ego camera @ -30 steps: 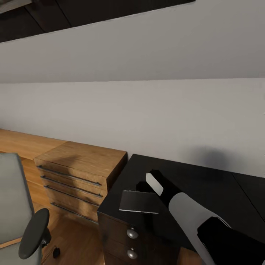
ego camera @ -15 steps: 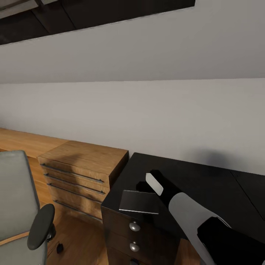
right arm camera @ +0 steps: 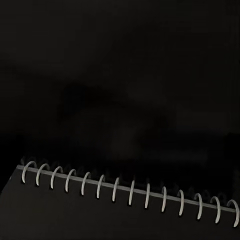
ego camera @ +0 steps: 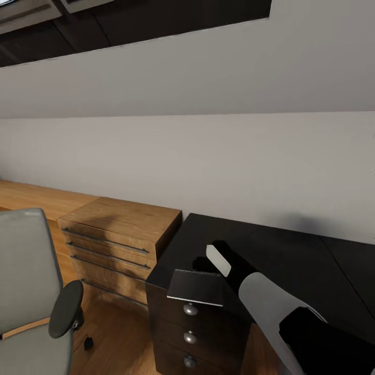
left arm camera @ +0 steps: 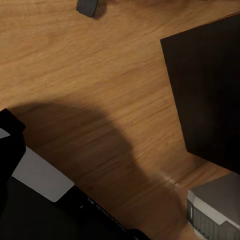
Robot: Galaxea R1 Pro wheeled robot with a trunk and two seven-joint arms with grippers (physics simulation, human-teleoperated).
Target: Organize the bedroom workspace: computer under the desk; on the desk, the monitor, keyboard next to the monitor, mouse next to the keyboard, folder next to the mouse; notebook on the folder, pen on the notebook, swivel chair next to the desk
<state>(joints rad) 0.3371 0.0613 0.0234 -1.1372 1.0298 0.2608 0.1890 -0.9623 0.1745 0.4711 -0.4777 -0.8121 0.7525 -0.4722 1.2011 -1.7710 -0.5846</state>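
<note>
One big grey wall [ego camera: 208, 166] runs across the room behind everything in the head view, under a slanted ceiling. Below it sits the desk [ego camera: 291, 260], with a shiny black top and dark drawers [ego camera: 190, 333] that have round silver knobs. Just beside the desk, on its left, stands a light wood dresser [ego camera: 120, 234] with long thin handles. The swivel chair [ego camera: 31, 291] is at the left edge, near the dresser and apart from the desk, with its grey back and one black armrest showing. The wood floor [left arm camera: 95, 85] fills much of the left wrist view, with a dark cabinet [left arm camera: 210, 85] beside it and a grey box [left arm camera: 217, 210] in one corner. The right arm [ego camera: 271, 307] reaches over the desk's front corner. The right gripper [ego camera: 205, 271] holds the notebook [ego camera: 197, 286] flat above that corner, clamped on its back edge. The right wrist view shows the notebook's white spiral rings [right arm camera: 130, 190] over the dark desk top. The left gripper's fingers are not clear, so their state cannot be told.
</note>
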